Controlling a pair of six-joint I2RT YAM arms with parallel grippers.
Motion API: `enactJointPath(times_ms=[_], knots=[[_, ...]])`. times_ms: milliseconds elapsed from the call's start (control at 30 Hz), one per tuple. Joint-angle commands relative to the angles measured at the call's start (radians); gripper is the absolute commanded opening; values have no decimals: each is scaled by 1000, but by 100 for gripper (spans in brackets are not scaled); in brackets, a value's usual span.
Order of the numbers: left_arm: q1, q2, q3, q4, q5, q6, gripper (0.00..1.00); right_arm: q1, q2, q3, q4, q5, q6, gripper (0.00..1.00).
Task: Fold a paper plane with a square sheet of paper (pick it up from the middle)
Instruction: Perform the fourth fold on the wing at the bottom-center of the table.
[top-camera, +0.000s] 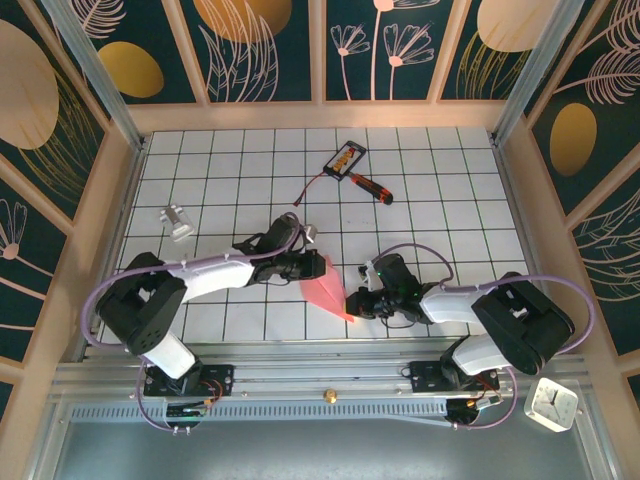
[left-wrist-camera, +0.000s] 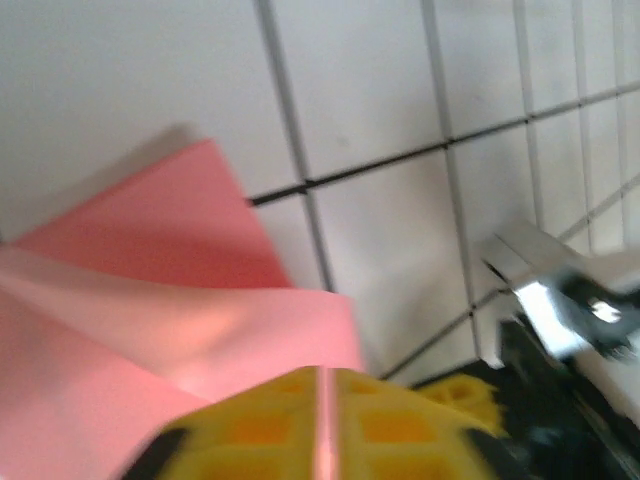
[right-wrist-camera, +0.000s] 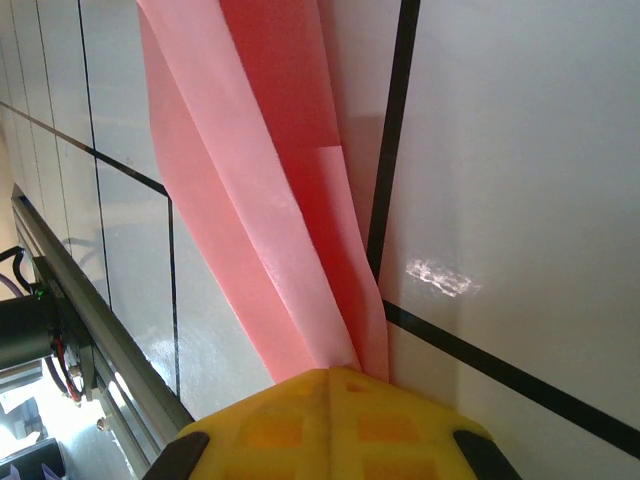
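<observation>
top external view: a white tiled surface with black grid lines, walled in by panels, with two arms reaching in from the near edge. the folded pink-red paper lies between them near the middle front of the surface, a pointed shape that is wide at the top and narrows toward the lower right. the left tool meets the paper's wide upper edge and the right tool meets its narrow lower right end. farther back lie a red-handled screwdriver and, just beside it, a small black-and-orange card. a small silver object sits to the left, well apart from the paper. left wrist view: the left tool has its yellow fingers pressed together with a thin pink edge of the paper pinched in the seam between them; the paper spreads up and to the left in creased layers over the tiles. right wrist view: the right tool is likewise closed, its yellow fingers clamped on the narrow end of the paper, which runs away from the tool as a long folded strip with a raised crease.
</observation>
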Motion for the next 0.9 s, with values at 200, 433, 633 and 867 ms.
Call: enactJointPath(times_ms=[200,433,633,867], knots=[[-104,96,-87,212,99,-242,0,-7,10,-31,-103,58,-9,0],[-117,184,-107,306,113,-298,0,-6,17,-30,-106,59,-12,0],[-114,210,-113,301,70,-305,0,-7,24,-31,-140,71,-12,0],[-77,193,-121,255,29,-287,0,-6,30,-19,-189,84,-21,0]])
